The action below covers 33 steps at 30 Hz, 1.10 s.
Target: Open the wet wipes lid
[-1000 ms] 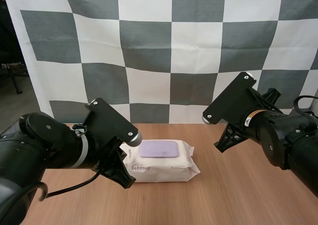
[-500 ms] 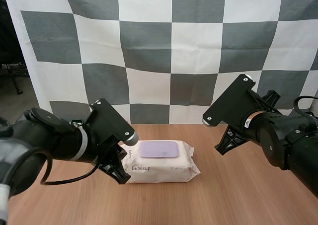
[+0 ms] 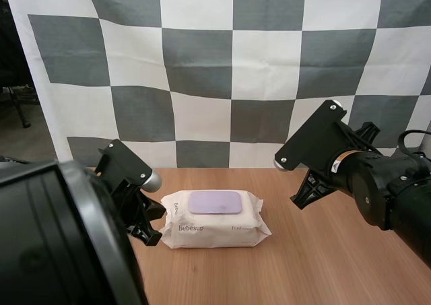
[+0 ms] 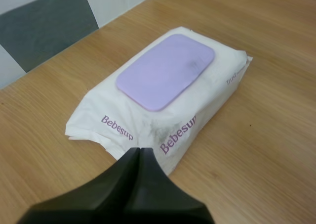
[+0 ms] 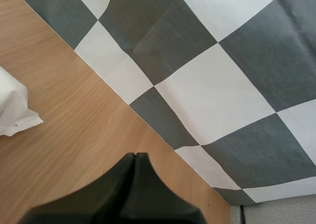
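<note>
lying flat on the brown worktop (image 3: 323, 264), a little left of the middle: white pack of wet wipes (image 3: 219, 227). purple lid (image 3: 215, 202) on top of the pack, down flat and closed all the way round. left pincer (image 4: 139, 151) low by the worktop, just beside the pack's front left corner in the high view. fingers (image 4: 113, 199) pressed together into one dark wedge, nothing held between them. tip aimed at the side of the pack, close by the purple letters (image 4: 177, 134); cannot tell if touching the wrapper or just short of it. right pincer (image 5: 135, 156) off to the right, well apart from the pack, up above the worktop near its back edge. fingers there squeezed tight together too, like one black wedge, holding nothing. bare wood under that tip, and one white crinkly corner of the pack a way off in the right wrist view.
</note>
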Motion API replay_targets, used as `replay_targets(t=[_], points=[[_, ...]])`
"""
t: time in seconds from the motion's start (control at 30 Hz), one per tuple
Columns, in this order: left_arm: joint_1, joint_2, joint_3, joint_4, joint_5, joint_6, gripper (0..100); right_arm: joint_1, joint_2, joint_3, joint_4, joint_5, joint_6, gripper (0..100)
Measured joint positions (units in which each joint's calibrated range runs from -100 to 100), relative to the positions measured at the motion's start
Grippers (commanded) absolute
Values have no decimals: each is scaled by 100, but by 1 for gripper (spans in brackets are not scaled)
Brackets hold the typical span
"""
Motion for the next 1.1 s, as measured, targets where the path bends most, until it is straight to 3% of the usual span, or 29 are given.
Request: replay_targets(t=[0.37,0.63,0.77,0.87,1.0,1.1], points=[[-17,82,641,-905,17,565,0,0,0,0,150,80,0,0],[-17,82,736,-350,-717,574,0,0,0,0,150,80,0,0],[-17,82,736,-448,-949,583,0,0,0,0,150,99,0,0],[-17,82,736,-615,-704,583,10,0,0,0,150,99,0,0],[-17,82,736,-905,-888,583,31,0,0,0,150,99,0,0],[-35,246,736,-940,-1084,583,36,0,0,0,150,99,0,0]])
